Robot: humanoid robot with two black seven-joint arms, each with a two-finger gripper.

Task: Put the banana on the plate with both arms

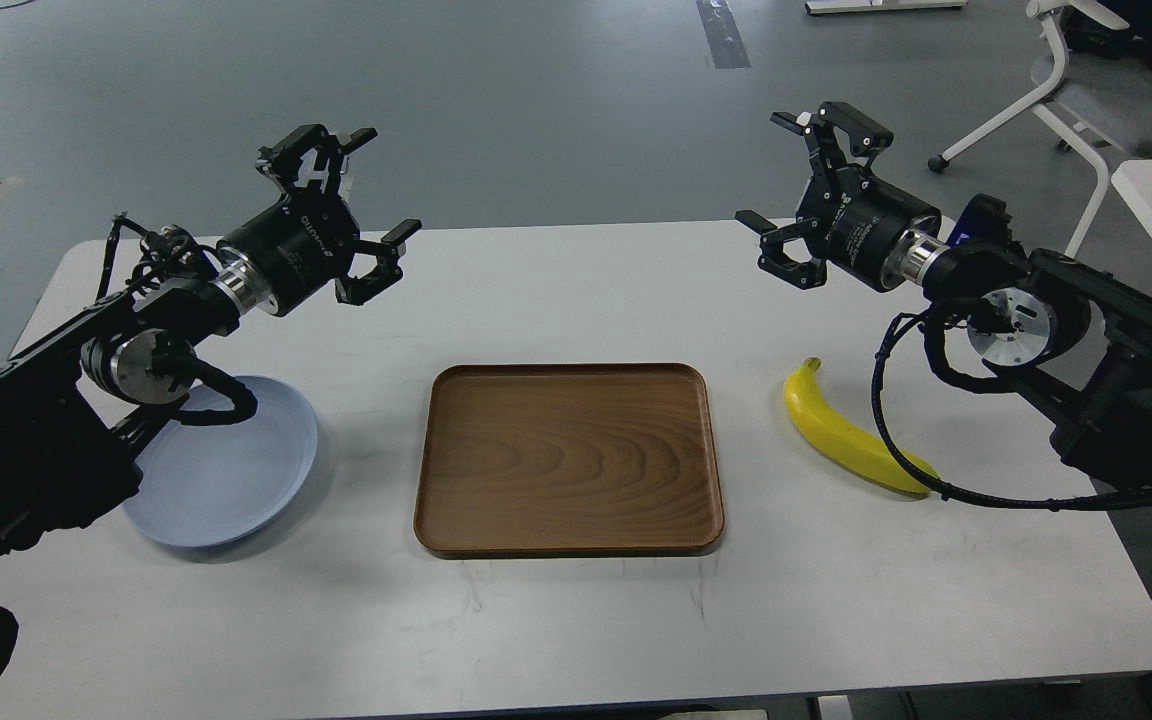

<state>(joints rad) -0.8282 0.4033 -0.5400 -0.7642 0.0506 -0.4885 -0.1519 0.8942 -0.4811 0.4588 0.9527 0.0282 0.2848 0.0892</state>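
I see the white desk (576,620) carrying a brown wooden tray (568,458) at its middle. The pale blue plate (236,470) lies toward the desk's left edge, partly under my left arm. The banana (841,432) lies toward the right edge, well apart from the plate. My left end effector (361,200) and right end effector (786,180) both hover with fingers spread, holding nothing.

On the white counter (576,620), the rectangular brown wooden tray (568,458) lies between the round pale blue plate (236,470), apparently part-hidden, at left and the curved yellow banana (841,430) at right.
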